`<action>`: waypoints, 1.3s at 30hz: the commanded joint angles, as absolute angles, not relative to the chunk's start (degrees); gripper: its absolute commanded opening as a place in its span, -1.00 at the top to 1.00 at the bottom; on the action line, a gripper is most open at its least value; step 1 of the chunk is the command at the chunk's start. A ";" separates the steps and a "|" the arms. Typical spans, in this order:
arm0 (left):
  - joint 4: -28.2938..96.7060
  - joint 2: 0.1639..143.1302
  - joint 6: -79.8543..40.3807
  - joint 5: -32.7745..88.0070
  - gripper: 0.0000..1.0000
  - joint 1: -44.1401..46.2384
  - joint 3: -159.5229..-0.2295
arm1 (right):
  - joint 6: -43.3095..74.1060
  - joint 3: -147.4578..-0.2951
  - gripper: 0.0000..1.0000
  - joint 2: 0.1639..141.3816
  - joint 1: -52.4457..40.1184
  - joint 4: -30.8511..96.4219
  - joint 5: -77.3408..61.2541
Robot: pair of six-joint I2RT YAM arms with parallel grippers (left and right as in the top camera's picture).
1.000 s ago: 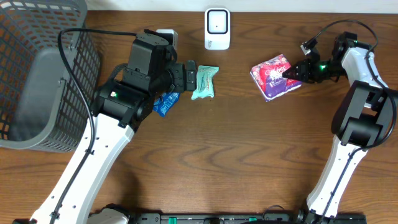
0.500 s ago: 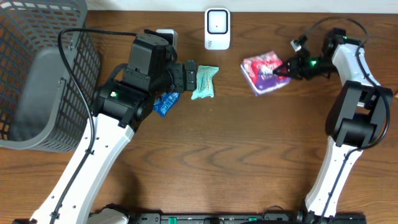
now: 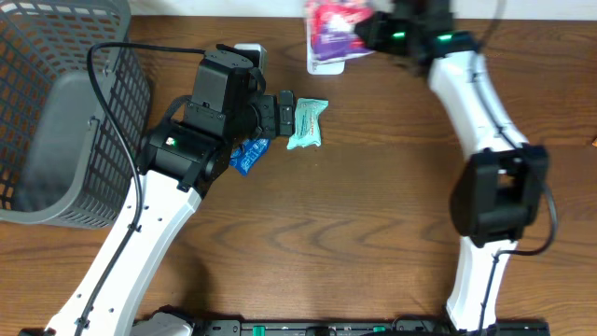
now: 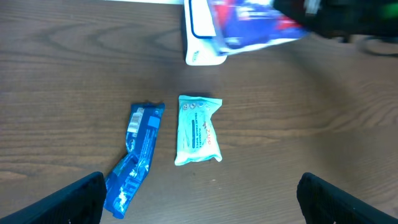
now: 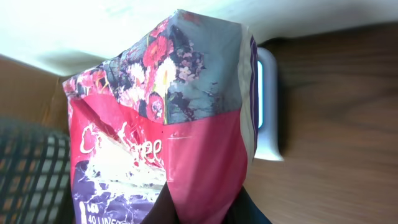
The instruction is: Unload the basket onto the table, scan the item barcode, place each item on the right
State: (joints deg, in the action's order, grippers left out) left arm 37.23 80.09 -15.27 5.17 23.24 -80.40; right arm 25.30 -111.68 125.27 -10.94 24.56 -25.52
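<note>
Over the scanner (image 3: 326, 63) at the back of the surface (image 3: 354, 215), right fingers (image 3: 371, 30) are clamped on one edge of the floral packet (image 3: 334, 21), which hangs clear of the wood. Barcode face cannot be made out. Best bet: steady the packet, present its printed back to the scanner window, and rotate slowly if nothing reads. Left fingers (image 4: 81, 199) spread wide and empty above the teal packet (image 3: 307, 123) and blue packet (image 3: 248, 154). Basket (image 3: 121, 93) sits far left. Nothing blocks the scanner.
</note>
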 commanded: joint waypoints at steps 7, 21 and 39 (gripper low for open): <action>37.32 80.27 -15.53 4.45 -0.96 23.05 -81.49 | 33.63 -111.63 0.98 128.38 -17.19 19.44 -5.41; 37.32 80.27 -15.53 4.45 -0.95 23.05 -81.49 | 28.67 -111.63 0.98 125.64 -8.19 25.04 -6.31; 37.32 80.27 -15.53 4.45 -0.96 23.05 -81.49 | 18.37 -111.63 0.98 120.66 25.82 51.31 1.28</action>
